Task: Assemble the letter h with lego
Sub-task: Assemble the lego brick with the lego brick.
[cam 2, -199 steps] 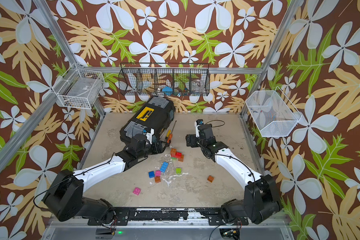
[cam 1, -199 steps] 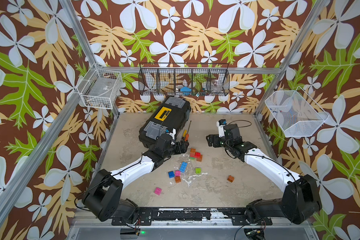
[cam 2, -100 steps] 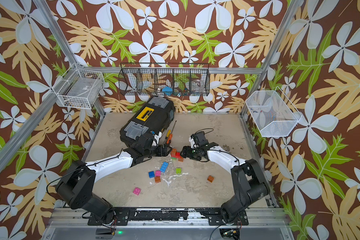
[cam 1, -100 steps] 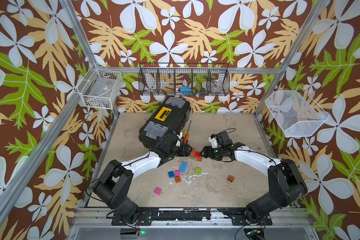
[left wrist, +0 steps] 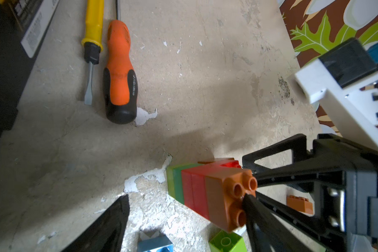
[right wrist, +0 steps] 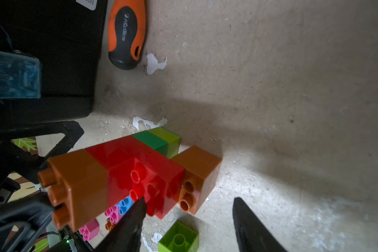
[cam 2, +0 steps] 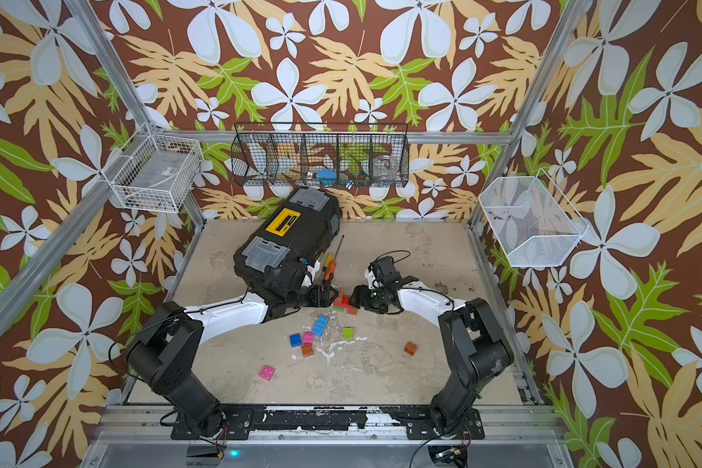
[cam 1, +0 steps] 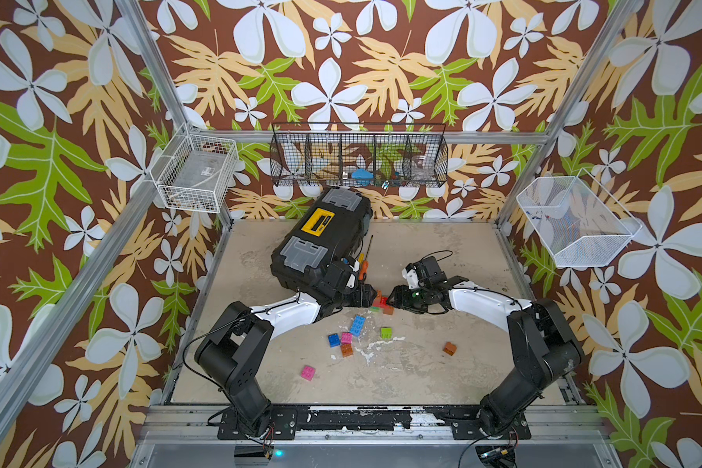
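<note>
Lego column [left wrist: 196, 192] of lime, green, red and orange-brown studded plastic bricks, with a red-and-orange side branch, lies between the spread left gripper [left wrist: 186, 196] and spread right gripper [right wrist: 189, 199]; end studs touch one left fingertip [left wrist: 250, 204].

a black toolbox [cam 1: 321, 243] lies on the table [cam 1: 442, 243]; beside it an orange screwdriver [left wrist: 119, 72] and a yellow screwdriver [left wrist: 93, 26] lie side by side.

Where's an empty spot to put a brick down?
There's bare table at the back, between the screwdrivers and the table's right edge, and another patch at the front between the frontmost pink brick and the far-right orange brick. The middle is crowded: the left claw and right claw meet at the brick stack, with loose bricks just in front.
</note>
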`<state>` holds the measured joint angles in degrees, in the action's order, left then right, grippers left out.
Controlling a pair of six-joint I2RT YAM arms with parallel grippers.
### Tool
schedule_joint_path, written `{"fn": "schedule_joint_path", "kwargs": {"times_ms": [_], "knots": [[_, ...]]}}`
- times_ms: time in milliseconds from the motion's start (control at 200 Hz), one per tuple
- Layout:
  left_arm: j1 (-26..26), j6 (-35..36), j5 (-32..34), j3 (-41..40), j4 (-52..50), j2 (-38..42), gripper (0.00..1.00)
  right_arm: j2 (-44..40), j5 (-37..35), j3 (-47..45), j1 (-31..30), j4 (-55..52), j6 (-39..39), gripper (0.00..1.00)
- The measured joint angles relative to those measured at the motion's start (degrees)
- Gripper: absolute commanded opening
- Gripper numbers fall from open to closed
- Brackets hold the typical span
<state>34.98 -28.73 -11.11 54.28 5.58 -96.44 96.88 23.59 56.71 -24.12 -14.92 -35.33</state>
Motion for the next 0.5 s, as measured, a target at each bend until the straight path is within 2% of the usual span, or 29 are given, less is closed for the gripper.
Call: {"fn": "schedule_joint_path", "kwargs": {"times_ms": [500], "knots": [[0.4, -0.3, 1.8, 0.3, 3.1, -2.0, 0.83, 1.3, -0.3, 0.3, 0.1, 1.7, -0.2, 0.58]]}}
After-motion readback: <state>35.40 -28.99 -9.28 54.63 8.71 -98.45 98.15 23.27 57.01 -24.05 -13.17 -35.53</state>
